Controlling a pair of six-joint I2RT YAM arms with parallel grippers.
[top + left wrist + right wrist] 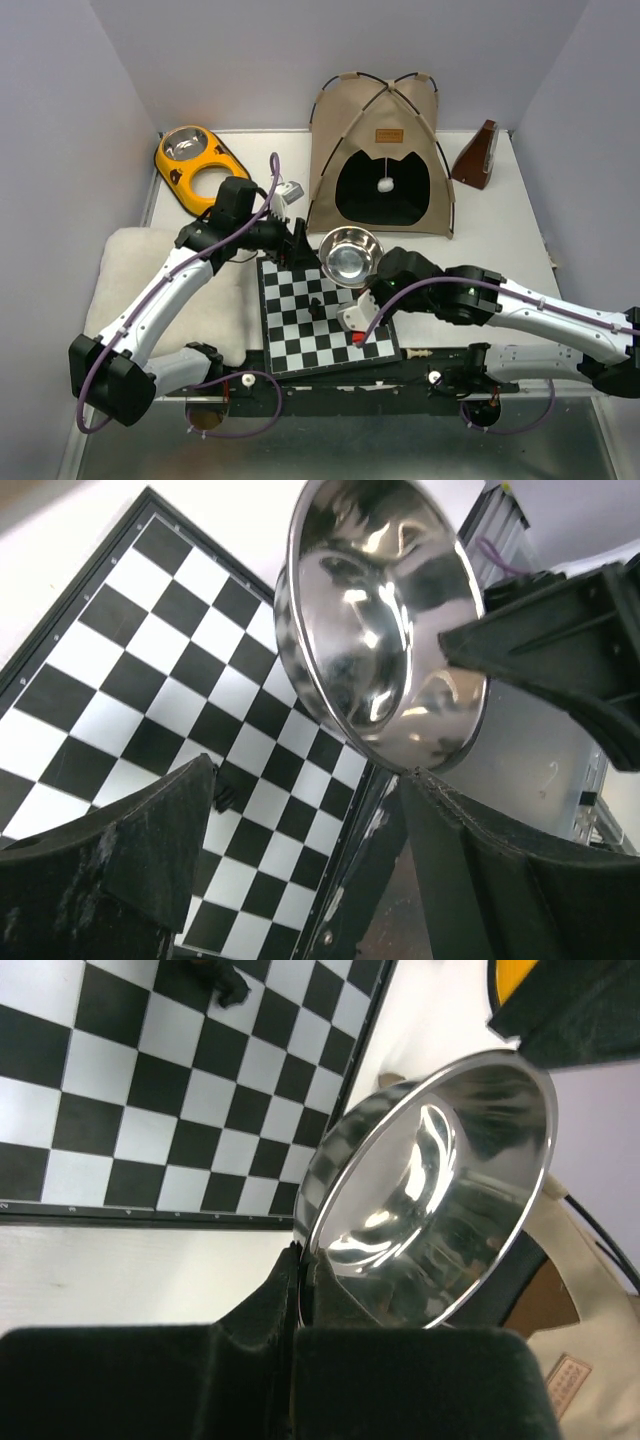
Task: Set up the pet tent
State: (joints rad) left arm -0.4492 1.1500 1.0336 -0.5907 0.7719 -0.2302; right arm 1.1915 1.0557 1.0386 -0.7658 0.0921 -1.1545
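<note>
On the table (500, 230), the chessboard (300, 335) lies at the near middle and serves as the mark for the rest. Just beside its left edge lies a fluffy white cushion (130, 285). Beyond its far left corner sits a yellow feeder (200, 168) with a steel dish in it.

Over the chessboard's far left corner hangs the left pincer (300, 245), its fingers (110, 870) spread wide with nothing clamped between them. Its wrist view looks through the gap at the checkered squares and at a steel bowl (350, 255). Whether a finger touches that bowl I cannot tell.

A small black chess piece (316, 306) stands near the chessboard's middle. The steel bowl is above the chessboard's far edge, lifted and tilted with its hollow turned sideways. The right pincer (363, 292) reaches in over the chessboard's right half and is pressed onto the bowl's rim. In the right wrist view the rim runs down into the narrow slit between its fingers (260, 1310).

Beyond the chessboard's far edge, towards the right, the pet tent (355, 120) stands upright near the back wall. Its two black poles cross at the top and its dark opening faces the chessboard. A brown label (389, 136) sits above the opening, and a white pom-pom (386, 184) hangs in it. Well beyond the chessboard's far right corner stands a brown metronome (478, 156).
</note>
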